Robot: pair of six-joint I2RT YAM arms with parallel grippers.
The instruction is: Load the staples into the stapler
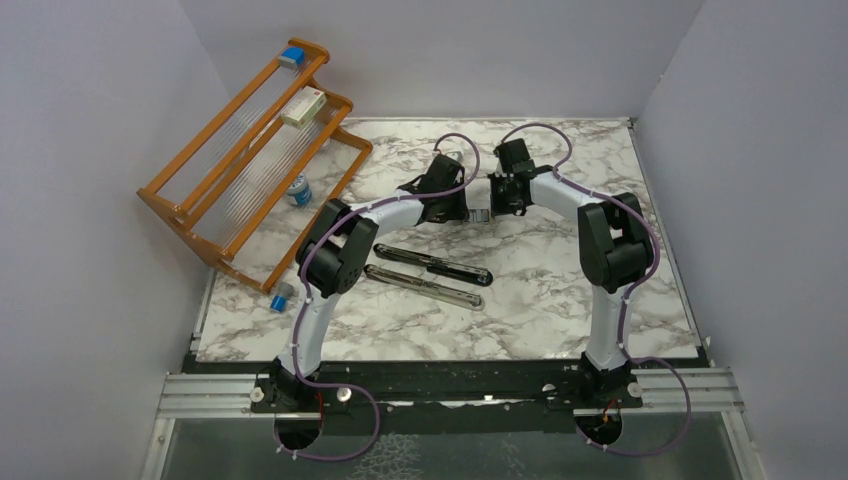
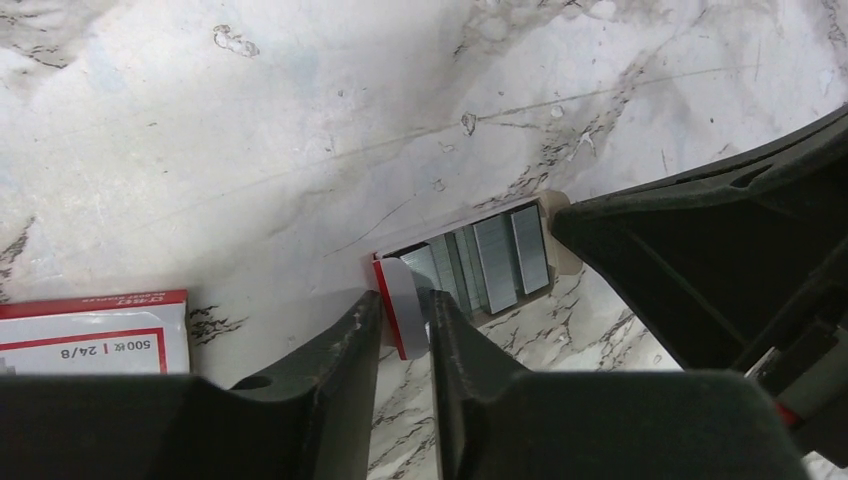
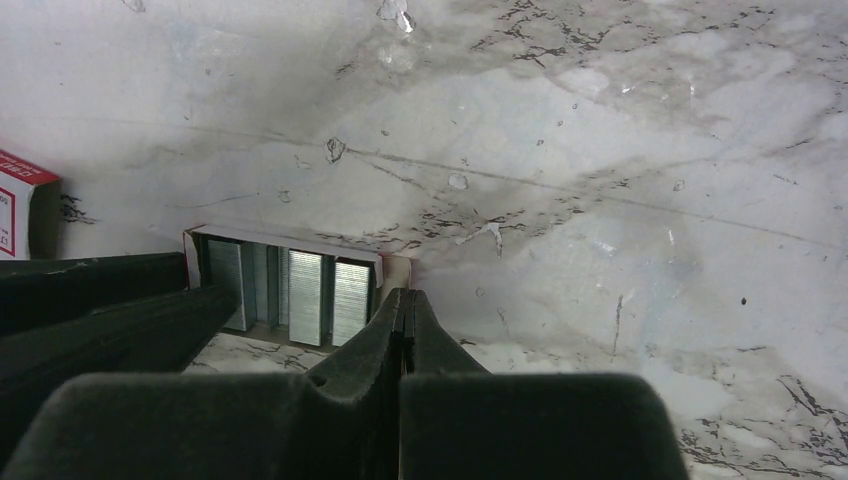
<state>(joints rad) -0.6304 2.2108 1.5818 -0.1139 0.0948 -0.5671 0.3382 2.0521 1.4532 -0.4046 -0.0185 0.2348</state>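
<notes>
The staples [image 2: 490,260] are silver strips lying side by side in a small tray, also in the right wrist view [image 3: 300,295]. My left gripper [image 2: 403,300] is closed on the red-and-white end of the staples packet [image 2: 400,295], which fills the gap between its fingers. Opposite it, my right gripper [image 3: 405,293] is shut, its tip pinching the tray's beige end tab [image 3: 398,268]. From above, both grippers meet at the back middle of the table, left [image 1: 462,212] and right [image 1: 498,205]. The black stapler [image 1: 430,262] lies flat in front of them, untouched.
A grey-silver stapler-like tool [image 1: 425,287] lies just in front of the stapler. A larger white-and-red box [image 2: 90,335] sits left of the packet. A wooden rack [image 1: 250,150] with small boxes stands at the back left, with a small bottle [image 1: 298,190] and a blue-capped item [image 1: 280,297] nearby.
</notes>
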